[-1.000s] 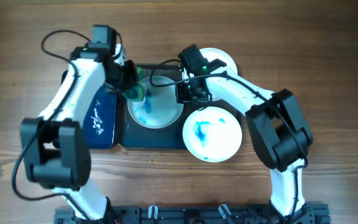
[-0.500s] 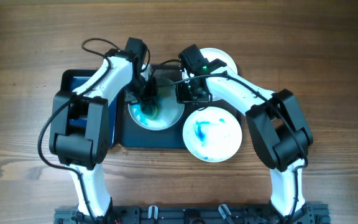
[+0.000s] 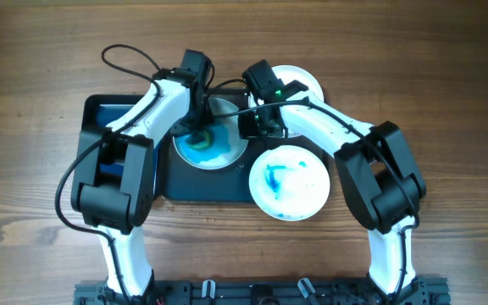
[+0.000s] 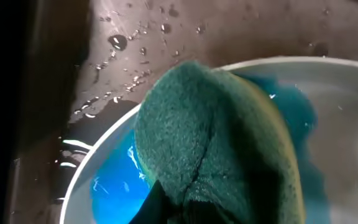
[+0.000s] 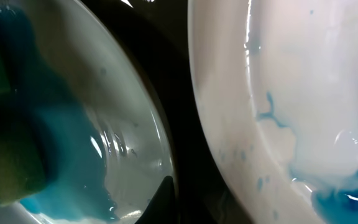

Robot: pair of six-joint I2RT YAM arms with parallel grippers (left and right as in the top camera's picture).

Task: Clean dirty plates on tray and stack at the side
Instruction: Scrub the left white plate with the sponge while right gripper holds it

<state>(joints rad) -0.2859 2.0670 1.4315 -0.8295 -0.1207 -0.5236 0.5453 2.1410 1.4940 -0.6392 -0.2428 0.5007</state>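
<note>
A white plate (image 3: 224, 146) smeared with blue lies on the dark tray (image 3: 163, 182). My left gripper (image 3: 198, 134) is shut on a green sponge (image 4: 216, 143) and presses it onto this plate (image 4: 104, 158), over the blue smear (image 4: 114, 186). My right gripper (image 3: 257, 125) is shut on the plate's right rim (image 5: 157, 134), with one finger (image 5: 166, 199) showing inside the rim. A second white plate (image 3: 288, 182) with blue stains sits at the tray's front right corner and also shows in the right wrist view (image 5: 291, 93).
A clean white plate (image 3: 305, 80) lies on the tray's back right corner behind the right arm. The tray floor (image 4: 61, 93) is wet with droplets. A blue patch (image 3: 108, 117) shows at the tray's left end. Cables loop over the tray's back edge.
My left arm came down and brought the sponge onto the tray plate, spreading the blue smear. The right arm has not moved.
</note>
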